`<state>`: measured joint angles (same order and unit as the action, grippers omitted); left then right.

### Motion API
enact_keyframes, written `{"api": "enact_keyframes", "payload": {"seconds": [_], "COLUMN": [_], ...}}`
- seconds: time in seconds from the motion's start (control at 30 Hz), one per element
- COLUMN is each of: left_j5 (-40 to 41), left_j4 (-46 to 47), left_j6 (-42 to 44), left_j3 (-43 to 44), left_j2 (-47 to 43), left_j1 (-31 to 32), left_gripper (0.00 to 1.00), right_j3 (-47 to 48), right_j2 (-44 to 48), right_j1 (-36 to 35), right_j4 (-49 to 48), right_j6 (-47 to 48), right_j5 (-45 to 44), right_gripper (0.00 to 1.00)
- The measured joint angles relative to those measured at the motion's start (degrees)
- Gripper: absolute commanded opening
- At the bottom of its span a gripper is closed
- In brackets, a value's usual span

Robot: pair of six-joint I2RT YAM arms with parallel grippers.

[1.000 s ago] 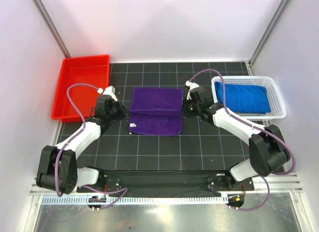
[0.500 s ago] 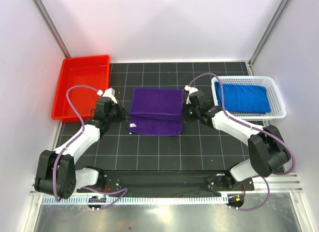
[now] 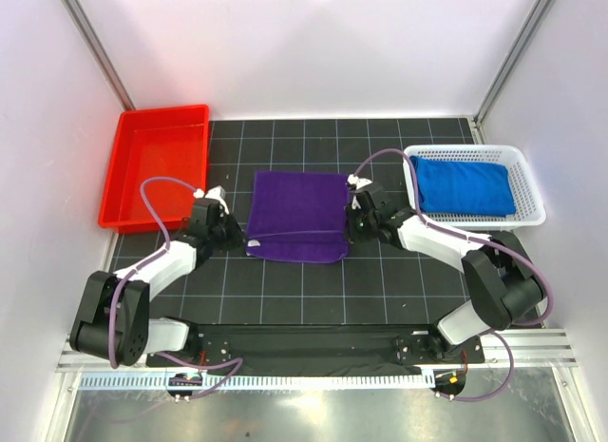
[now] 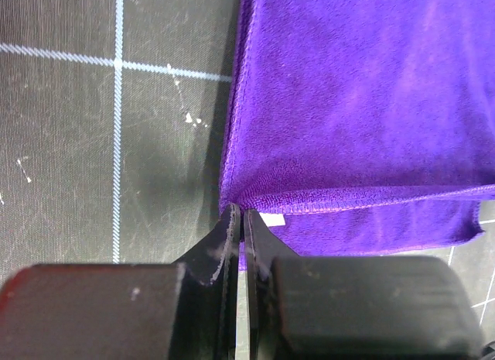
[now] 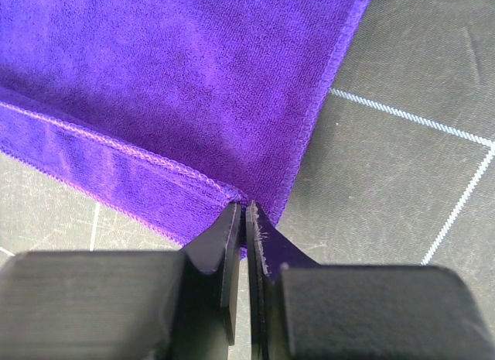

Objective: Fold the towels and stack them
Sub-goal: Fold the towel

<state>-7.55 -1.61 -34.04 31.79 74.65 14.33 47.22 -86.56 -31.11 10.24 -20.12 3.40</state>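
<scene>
The purple towel [image 3: 296, 212] lies on the black grid mat in the middle, its upper layer drawn over the lower one, with a narrow strip of the lower layer showing along the near edge. My left gripper [image 3: 239, 237] is shut on the upper layer's near-left corner, seen in the left wrist view [image 4: 241, 213] on the purple towel [image 4: 363, 97]. My right gripper [image 3: 349, 230] is shut on its near-right corner, seen in the right wrist view [image 5: 243, 207] on the purple towel [image 5: 178, 73]. The blue towel [image 3: 463, 184] lies folded in the white basket. The patterned yellow-orange towel is out of view.
A red tray [image 3: 155, 163] stands at the back left. A white mesh basket [image 3: 525, 188] stands at the right, close to my right arm. White walls enclose the mat on three sides.
Both grippers have moved toward me, pulling the upper layer's edge over the lower layer, so this edge has shifted nearer and the exposed lower strip has shrunk.
</scene>
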Motion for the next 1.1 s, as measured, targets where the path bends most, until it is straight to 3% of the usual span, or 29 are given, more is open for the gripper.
{"api": "enact_keyframes", "payload": {"seconds": [0.6, 1.0, 1.1], "left_j5": [-0.2, 0.0, 0.0], "left_j4": [-1.7, -3.6, -3.4], "left_j6": [-0.2, -0.4, -0.5], "left_j3": [1.2, 2.7, 1.7], "left_j2": [-3.6, -9.4, -8.4], "left_j1": [0.0, 0.1, 0.1], "left_gripper": [0.0, 0.01, 0.06], "right_j3": [1.3, 2.0, -0.4], "right_j2": [2.1, 7.5, 6.5], "right_j1": [-0.7, -0.7, -1.2], "right_j4": [2.5, 3.1, 2.1], "right_j6": [0.2, 0.0, -0.7], "right_j5": [-1.2, -2.3, -1.1], "right_gripper": [0.09, 0.09, 0.15]}}
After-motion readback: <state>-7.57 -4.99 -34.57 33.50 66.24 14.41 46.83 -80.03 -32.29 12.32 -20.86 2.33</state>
